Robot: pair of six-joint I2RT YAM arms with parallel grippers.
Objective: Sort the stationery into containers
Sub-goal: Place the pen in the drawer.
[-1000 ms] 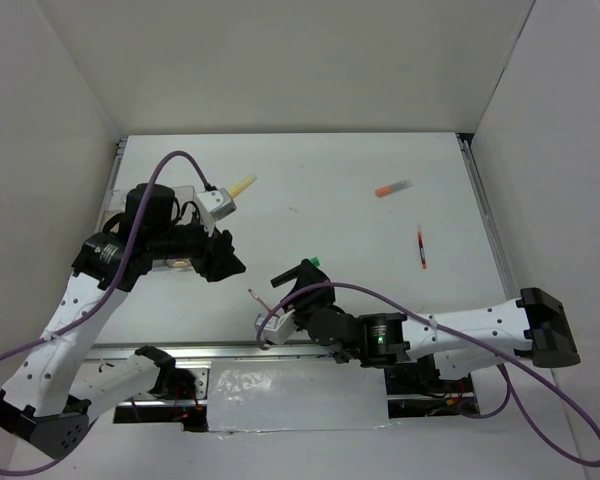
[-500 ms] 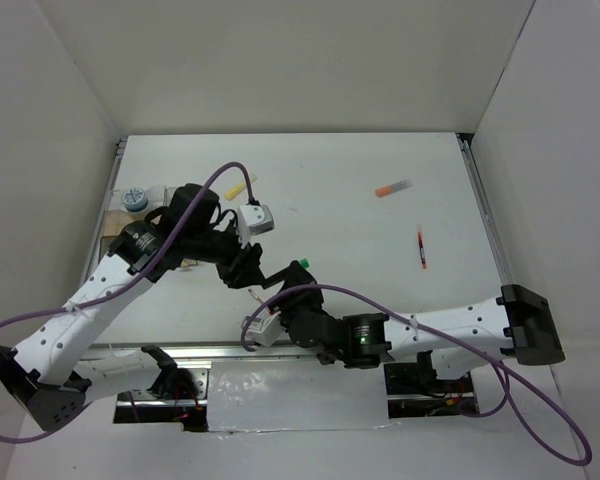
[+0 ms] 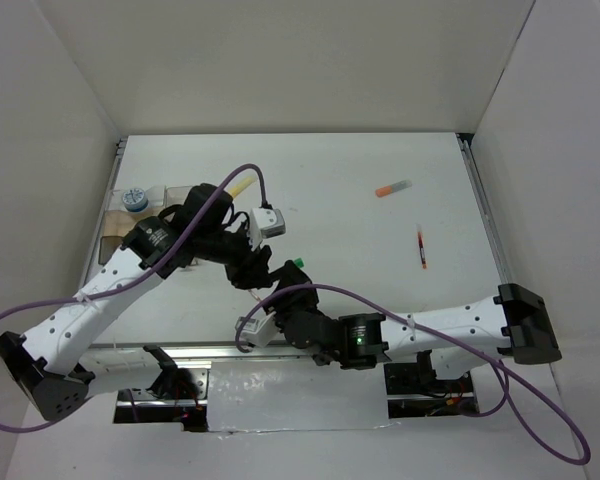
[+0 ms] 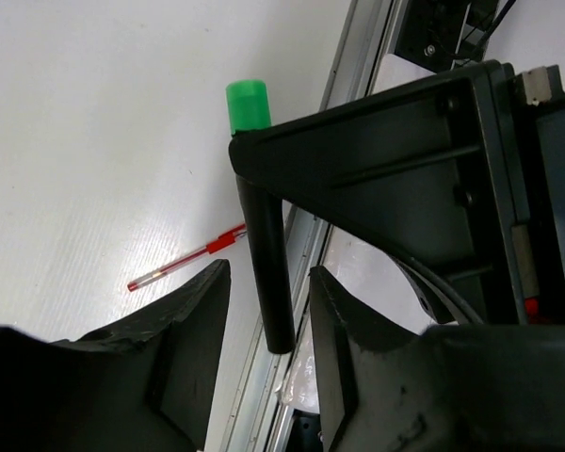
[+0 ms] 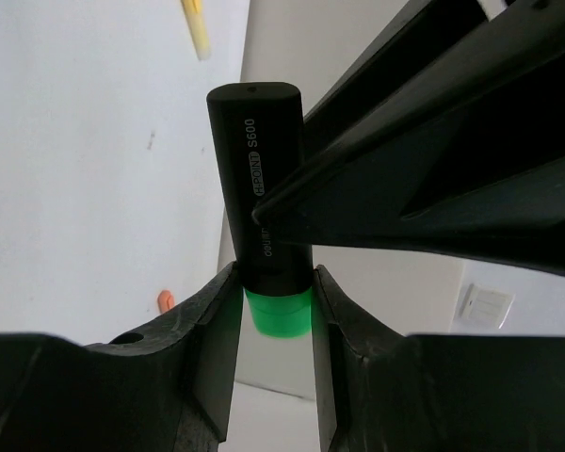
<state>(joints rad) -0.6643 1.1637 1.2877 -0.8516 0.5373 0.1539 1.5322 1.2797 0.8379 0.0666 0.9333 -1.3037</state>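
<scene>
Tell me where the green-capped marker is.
Top view, near front centre: the marker is clamped in the right tool, its body between the left tool's open fingers.

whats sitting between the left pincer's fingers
The black barrel of the green-capped marker, which the right pincer grips, hangs between the fingers of the open left pincer, a gap on each side; the left wrist view shows it.

Robot lab test cell. White surface (image 3: 330, 190) boxed by plain white panels (image 3: 280, 70) at 9, 12 and 3 o'clock. Two white-and-black robot arms, left arm (image 3: 80, 310) and right arm (image 3: 460, 322), bolted at 6 o'clock edge. Purple cables (image 3: 242, 168) loop loose off arms. Metal rail (image 3: 480, 200) along 3 o'clock side. Exposed wiring (image 3: 177, 388) and brackets below 6 o'clock edge.
</scene>
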